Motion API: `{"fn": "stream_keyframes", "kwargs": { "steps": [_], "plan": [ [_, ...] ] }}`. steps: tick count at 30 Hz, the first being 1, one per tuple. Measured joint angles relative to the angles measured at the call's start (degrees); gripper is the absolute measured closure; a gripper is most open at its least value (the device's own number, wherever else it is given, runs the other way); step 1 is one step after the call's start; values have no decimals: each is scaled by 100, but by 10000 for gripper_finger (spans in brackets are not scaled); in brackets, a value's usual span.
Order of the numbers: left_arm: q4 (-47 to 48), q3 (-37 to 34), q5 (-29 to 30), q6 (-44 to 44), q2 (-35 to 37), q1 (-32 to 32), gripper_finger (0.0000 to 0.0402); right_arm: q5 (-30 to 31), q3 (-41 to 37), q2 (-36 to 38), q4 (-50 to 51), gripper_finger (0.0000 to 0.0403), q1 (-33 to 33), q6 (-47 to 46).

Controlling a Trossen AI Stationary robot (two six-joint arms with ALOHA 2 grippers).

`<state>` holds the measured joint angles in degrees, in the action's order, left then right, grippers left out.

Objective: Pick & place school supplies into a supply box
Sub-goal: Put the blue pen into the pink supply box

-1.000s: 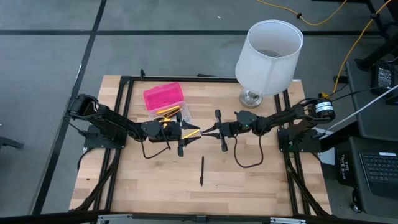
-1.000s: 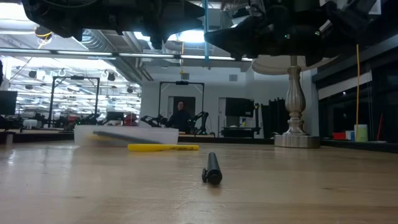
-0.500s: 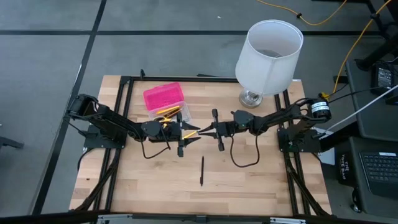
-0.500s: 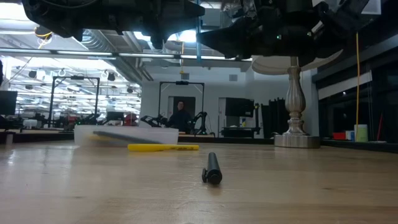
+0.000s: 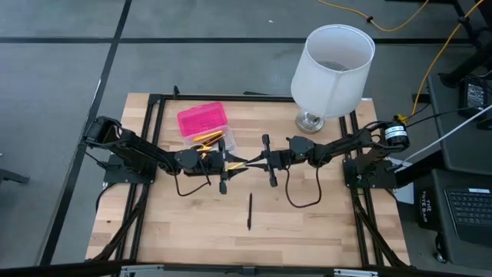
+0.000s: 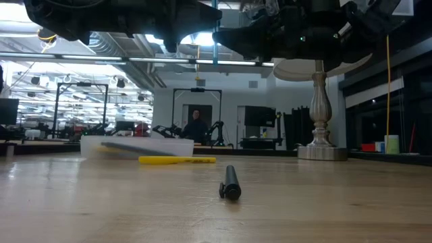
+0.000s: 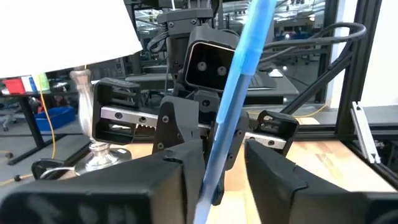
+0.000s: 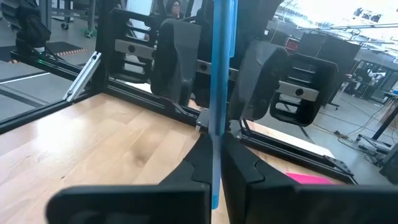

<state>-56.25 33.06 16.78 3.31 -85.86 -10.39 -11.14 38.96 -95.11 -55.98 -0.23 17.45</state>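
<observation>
**Blue pen passed between the arms above the counter**

The blue pen point(image 8: 219, 87) is off the counter point(image 5: 307, 223), held in mid-air near its middle, between the two grippers that meet tip to tip. The right gripper point(image 5: 260, 161) has its jaws clamped on the pen's lower part. The left gripper point(image 5: 235, 164) faces it with its jaws to either side of the shaft; in the left wrist view a gap shows on both sides, so they stand apart and do not grip it.

The pen looks light, stiff and smooth-sided, so it is likely to swivel or slip if pinched near one end. The safer hold is probably across the shaft close to its middle, next to the right gripper's hold.

Its long axis runs roughly upright, a little tilted as the left wrist view shows it; from above it is too foreshortened to make out.

The pink box point(image 5: 203, 121) lies behind the left gripper with yellow items beside it. A black pen point(image 5: 249, 211) lies on the counter nearer the front, pointing front to back, and a yellow pen point(image 6: 177, 160) lies flat further back.
</observation>
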Motion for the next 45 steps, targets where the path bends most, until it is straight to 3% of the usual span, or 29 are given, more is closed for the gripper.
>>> {"fn": "stream_keyframes", "kwargs": {
  "steps": [9,19,25,34,41,45],
  "plan": [
    [52,2,20,426,0,0,389,-28,0,0,37,387,0,88],
    [106,2,127,446,0,0,392,24,-2,0,117,327,0,46],
    [333,2,210,450,176,0,393,269,-2,102,147,293,-4,-533],
    [2141,2,412,314,1149,-5,393,312,-7,595,873,257,-3,-504],
    [4488,2,1878,-880,1857,-81,392,634,-7,669,920,256,-4,-489],
    [5504,2,2025,-1579,2164,-76,392,637,-7,669,958,256,-4,-477]
  ]
}}
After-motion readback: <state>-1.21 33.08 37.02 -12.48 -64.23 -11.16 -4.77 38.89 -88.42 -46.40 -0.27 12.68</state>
